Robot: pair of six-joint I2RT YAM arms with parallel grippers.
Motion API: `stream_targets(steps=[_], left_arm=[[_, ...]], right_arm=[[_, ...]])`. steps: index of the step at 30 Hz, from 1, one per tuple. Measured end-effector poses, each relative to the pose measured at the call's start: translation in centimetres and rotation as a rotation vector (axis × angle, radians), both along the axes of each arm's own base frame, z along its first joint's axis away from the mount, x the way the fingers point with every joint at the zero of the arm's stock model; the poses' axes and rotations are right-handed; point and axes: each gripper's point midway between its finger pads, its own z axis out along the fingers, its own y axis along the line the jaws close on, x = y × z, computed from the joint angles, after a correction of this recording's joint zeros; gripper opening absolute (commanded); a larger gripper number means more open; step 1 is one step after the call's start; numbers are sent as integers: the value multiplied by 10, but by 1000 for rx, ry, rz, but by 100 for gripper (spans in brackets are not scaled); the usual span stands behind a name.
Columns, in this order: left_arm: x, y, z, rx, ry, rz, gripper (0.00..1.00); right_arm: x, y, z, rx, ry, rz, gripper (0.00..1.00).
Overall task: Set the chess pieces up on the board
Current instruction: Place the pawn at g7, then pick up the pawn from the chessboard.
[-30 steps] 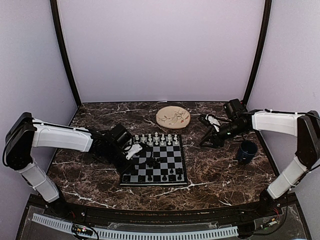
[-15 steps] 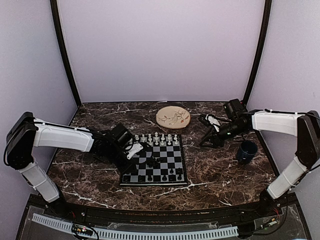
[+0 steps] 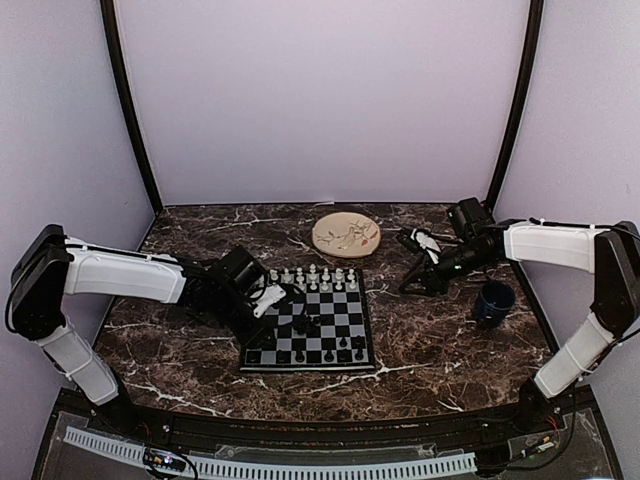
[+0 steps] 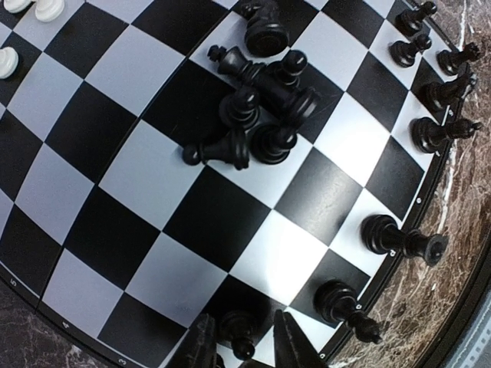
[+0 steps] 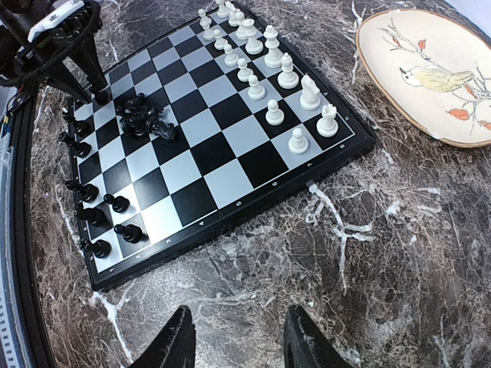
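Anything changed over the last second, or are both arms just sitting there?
Almost nothing shows from overhead. The left gripper sits by the board's near-left corner as before; its jaws now stand slightly apart around a black piece upright near the edge, so it looks released. Unchanged: right gripper, pile of black pieces, plate and mug.

Left pincer, right pincer: both ajar.

We find black pieces and white pieces on a black-and-silver checkered board, beside a beige bird-painted plate.
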Motion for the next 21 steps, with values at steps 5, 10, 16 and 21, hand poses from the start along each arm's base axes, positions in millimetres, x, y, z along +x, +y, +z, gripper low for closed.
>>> stream_targets(steps=[5,10,16,21], left_arm=[[6,-10,28,-71,-44,1,32],[24,-28,61,-147,-119,6,27],[42,-47,71,-167,-141,8,25],[43,-52,52,-131,-109,-3,25]], right_arm=[[0,0,0,0,0,0,40],[0,0,0,0,0,0,40],[0,0,0,-1,0,-1,40],[1,-1,1,-4,-5,-3,40]])
